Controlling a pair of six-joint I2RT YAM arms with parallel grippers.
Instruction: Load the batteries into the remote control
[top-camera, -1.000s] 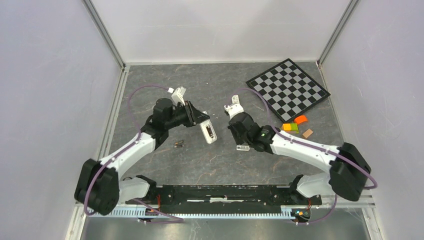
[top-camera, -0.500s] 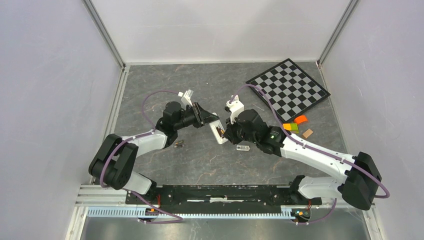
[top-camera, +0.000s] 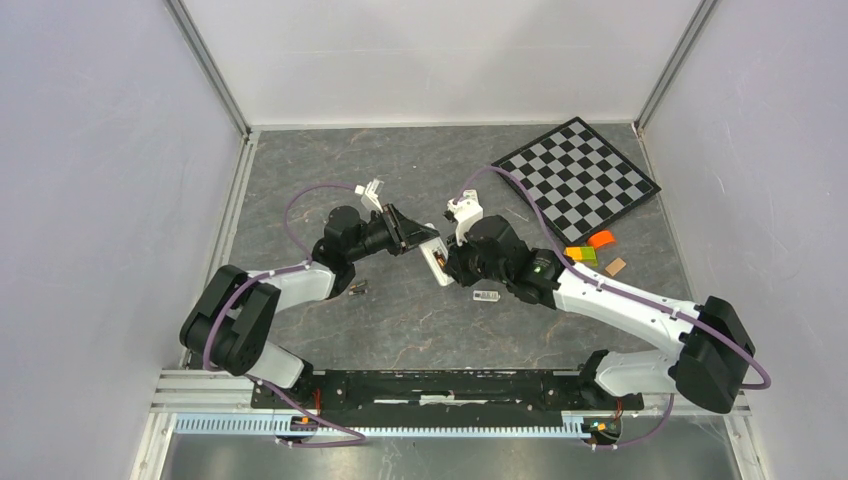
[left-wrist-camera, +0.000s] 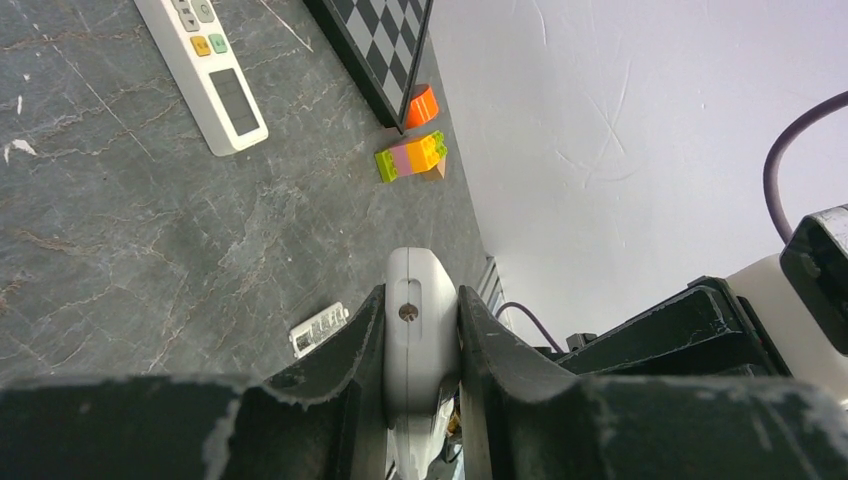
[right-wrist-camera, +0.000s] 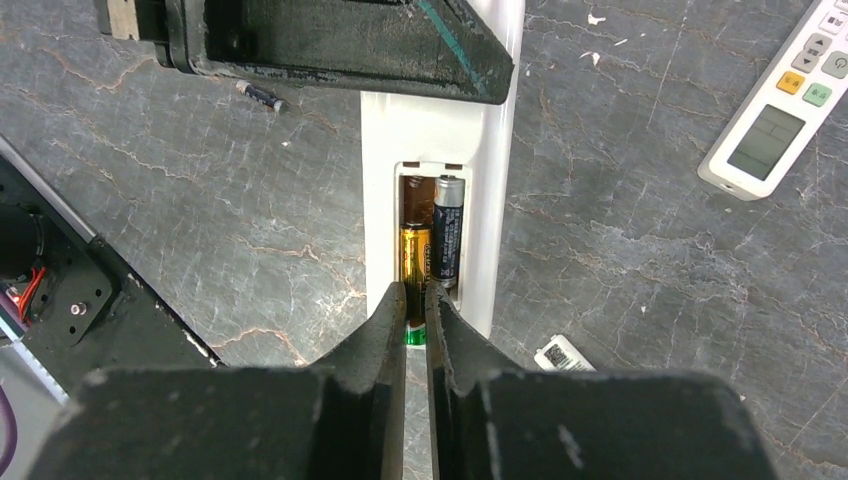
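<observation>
My left gripper (left-wrist-camera: 420, 305) is shut on the white remote control (left-wrist-camera: 421, 272), gripping its edges and holding it above the table. The remote (right-wrist-camera: 440, 130) has its open battery compartment facing the right wrist view. A black battery (right-wrist-camera: 447, 230) lies in the right slot. A gold battery (right-wrist-camera: 414, 250) with a green end lies along the left slot, and my right gripper's closed fingertips are at its near end. In the top view the two grippers meet at the remote (top-camera: 436, 262) mid-table. Another small dark battery (top-camera: 357, 288) lies loose on the table.
A second white remote (left-wrist-camera: 200, 70) with a screen lies on the table. The small white cover piece (top-camera: 487, 296) rests beside the right gripper. A checkerboard (top-camera: 575, 178) and coloured blocks (top-camera: 590, 250) sit at the back right.
The left arm has carried the remote to the right, and the right gripper has moved left to meet it. The gold battery now sits at the compartment.
</observation>
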